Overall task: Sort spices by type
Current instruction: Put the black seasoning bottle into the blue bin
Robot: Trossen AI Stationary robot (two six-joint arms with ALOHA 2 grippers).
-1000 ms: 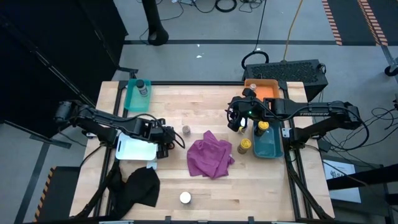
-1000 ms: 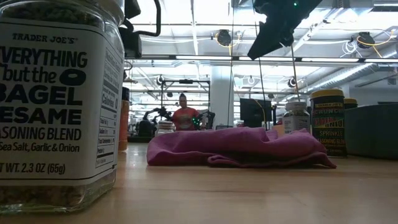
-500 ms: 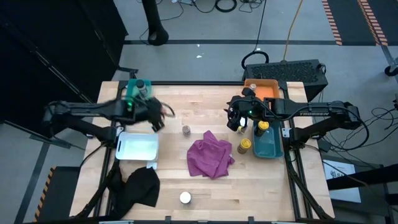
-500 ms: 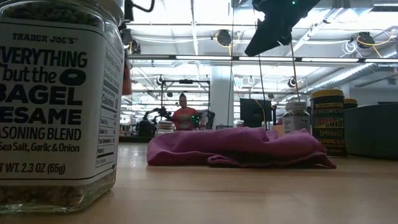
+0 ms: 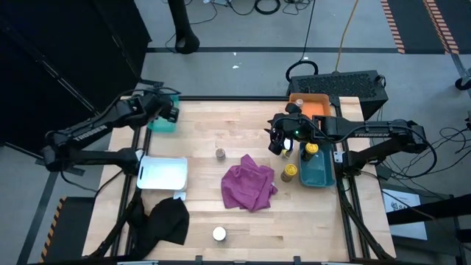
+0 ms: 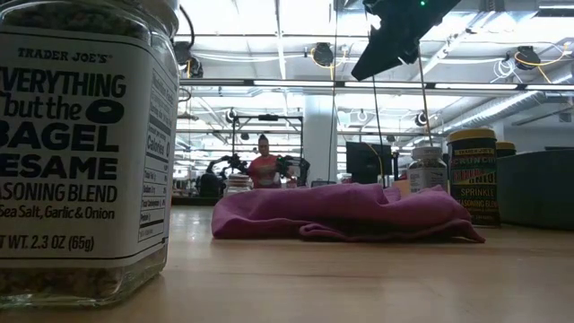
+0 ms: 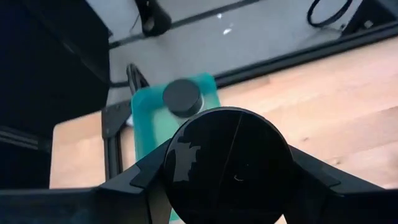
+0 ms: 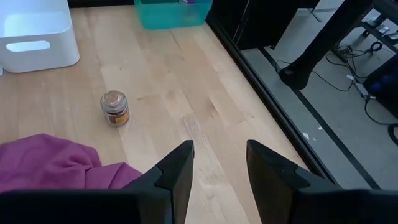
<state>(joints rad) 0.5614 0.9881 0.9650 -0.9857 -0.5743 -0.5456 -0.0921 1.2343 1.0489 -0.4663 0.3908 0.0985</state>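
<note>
Over the teal tray (image 5: pixel 163 124) at the table's far left corner, the left gripper (image 5: pixel 168 111) clamps a black-lidded spice jar (image 7: pixel 227 163), upright with its lid facing the wrist camera, above a second black-lidded jar (image 7: pixel 183 97) standing in the tray. The right gripper (image 5: pixel 279 141) hovers with fingers parted and empty near the magenta cloth (image 5: pixel 249 185). A brown-lidded jar (image 5: pixel 220 154) stands upright mid-table.

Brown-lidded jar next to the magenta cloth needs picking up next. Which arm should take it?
Probably the right. The right gripper hangs open and empty, close to the brown-lidded jar, which shows clearly in its wrist view. The left gripper is over the teal tray, shut on a black-lidded jar.
</note>
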